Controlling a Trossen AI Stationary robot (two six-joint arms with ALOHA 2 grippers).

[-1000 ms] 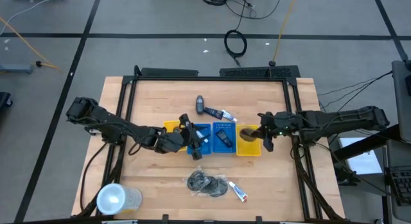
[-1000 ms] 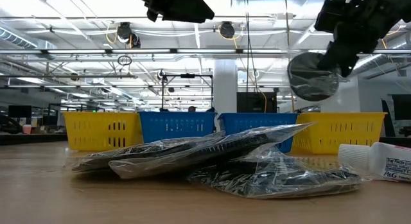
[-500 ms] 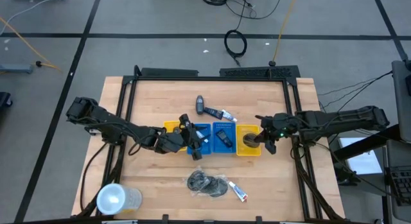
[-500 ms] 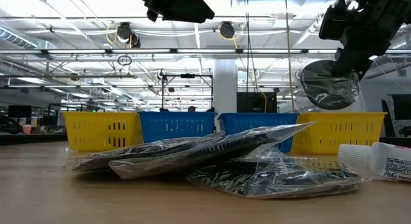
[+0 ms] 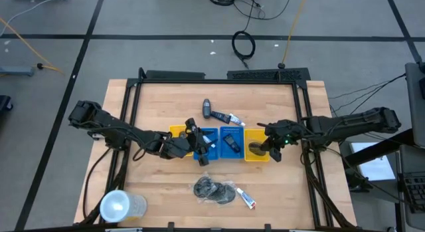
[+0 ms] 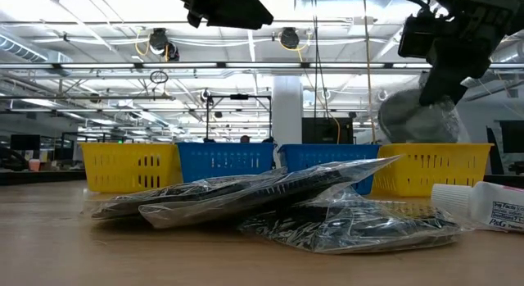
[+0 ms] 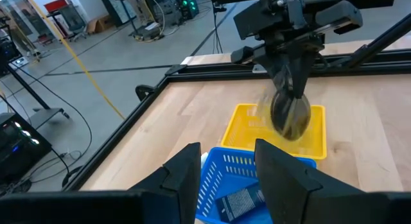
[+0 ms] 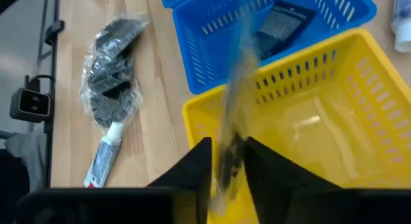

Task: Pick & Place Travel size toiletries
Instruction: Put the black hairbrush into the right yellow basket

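My right gripper (image 5: 269,150) is opening on a dark mesh puff in a clear bag (image 6: 417,118) over the right-hand yellow tray (image 5: 260,156). The puff also shows in the left wrist view (image 7: 290,113) and, blurred, in the right wrist view (image 8: 236,89). My left gripper (image 5: 202,151) is open and empty above the left blue tray (image 5: 211,135). More bagged puffs (image 5: 212,190) and a white tube (image 5: 246,199) lie near the table's front edge. A dark bottle (image 5: 207,110) and another tube (image 5: 232,118) lie behind the trays. My right gripper is letting go of the upper end of the puff's bag (image 7: 287,83) between its two fingers, which come from above and point down. The puff hangs below the fingers, clear of the table, with its lower end at about the height of the yellow tray's rim (image 6: 434,147).
Several slotted trays stand in a row mid-table: yellow (image 5: 176,131), two blue, yellow. The right blue tray (image 5: 232,152) holds a dark packet (image 5: 230,140). A large clear cup (image 5: 121,205) lies at the near left corner. Bare wood lies to the left and right of the trays.
My right gripper has gone down and a little toward the table's front edge with the bagged puff, which has dropped from well above the yellow tray to its rim and still swings.
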